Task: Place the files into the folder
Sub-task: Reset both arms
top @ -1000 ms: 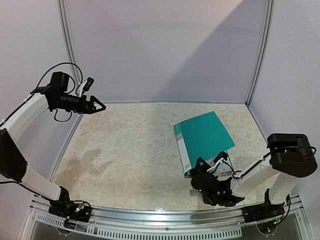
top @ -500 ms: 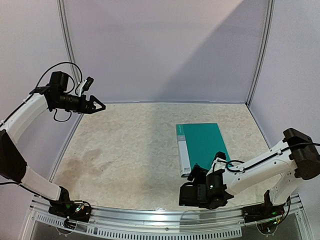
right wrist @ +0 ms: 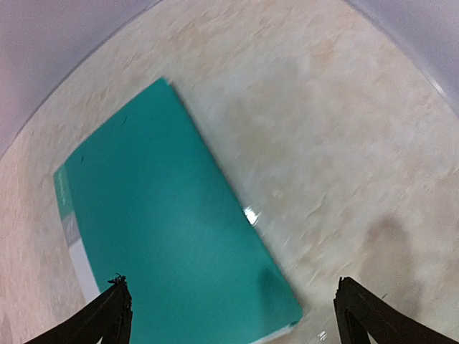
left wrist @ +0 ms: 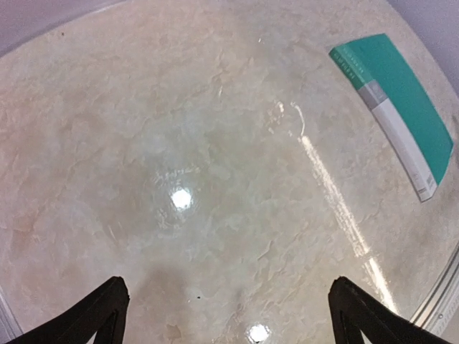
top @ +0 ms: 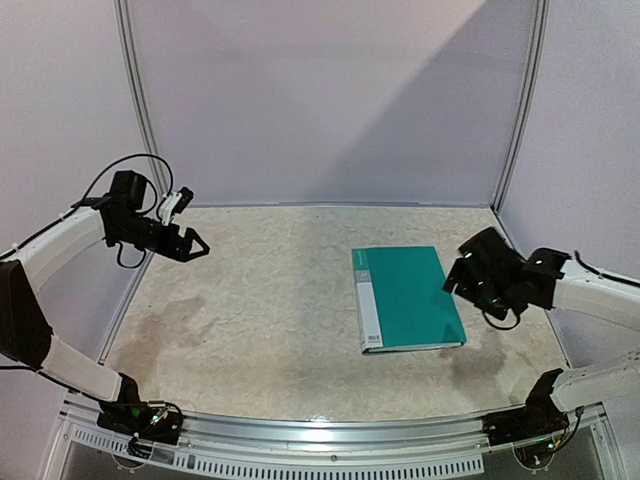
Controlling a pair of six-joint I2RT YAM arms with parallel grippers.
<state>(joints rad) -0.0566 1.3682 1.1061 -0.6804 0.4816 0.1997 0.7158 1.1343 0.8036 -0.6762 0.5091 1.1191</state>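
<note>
We see the teal folder (top: 415, 295) lying closed and flat on the table (top: 260, 300), right of centre; the print on its white spine label (left wrist: 405, 147) is too small to read. The left gripper (top: 200, 243) and the right gripper (right wrist: 231, 287) both hang spread wide and empty, the right one near the folder's right edge.

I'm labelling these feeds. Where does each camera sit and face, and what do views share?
Top external: above and behind the bases, looking down; left arm, right arm, table, folder.
Left wrist: on left gripper, facing down at mostly table; open fingertips below.
Right wrist: on right gripper, facing down at folder; open fingertips below.
Shared: all three show the folder.
</note>
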